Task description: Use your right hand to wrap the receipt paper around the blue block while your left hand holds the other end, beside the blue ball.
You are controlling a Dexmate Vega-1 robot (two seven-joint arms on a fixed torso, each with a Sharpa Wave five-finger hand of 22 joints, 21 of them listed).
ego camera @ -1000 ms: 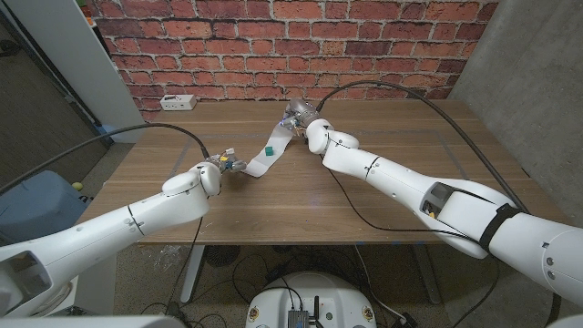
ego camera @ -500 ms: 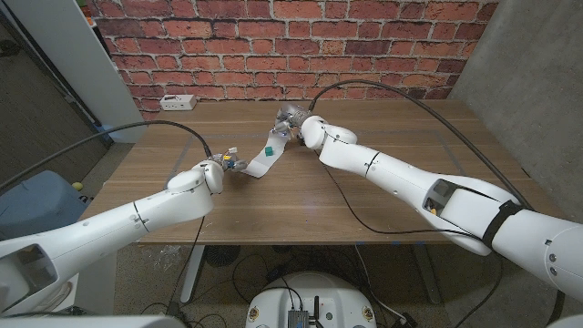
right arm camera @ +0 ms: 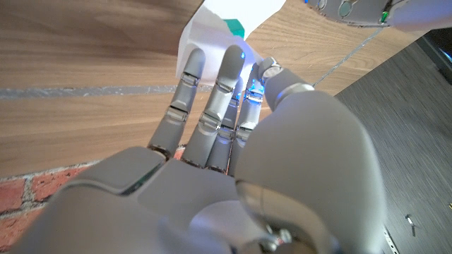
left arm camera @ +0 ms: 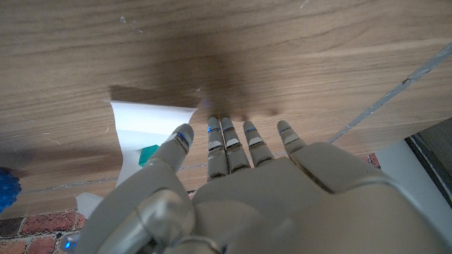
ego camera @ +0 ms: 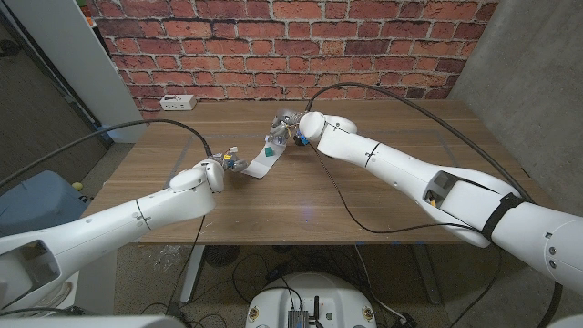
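Your wooden table (ego camera: 364,196) gives plenty of bare room toward 5 o'clock and along the near edge, while the far edge lies close behind the right hand (ego camera: 288,122) at 12 o'clock. The receipt paper (ego camera: 264,160) runs as one long strip, its axis from about 7 o'clock up to 1 o'clock — your left hand (ego camera: 221,164) at the near end, the right hand at the far one. In the right wrist view the fingers (right arm camera: 189,85) press on the lifted far end of the paper, with the blue block (right arm camera: 234,27), more teal than blue, just beyond the fingertips and touching the strip. In the left wrist view the left fingers (left arm camera: 227,144) lie stretched and close together at the paper's near end; whether they truly pin it you cannot tell. The blue ball (left arm camera: 6,192) sits beside the strip. The block is nearer your right hand, so I judge the fold should travel toward 7 o'clock
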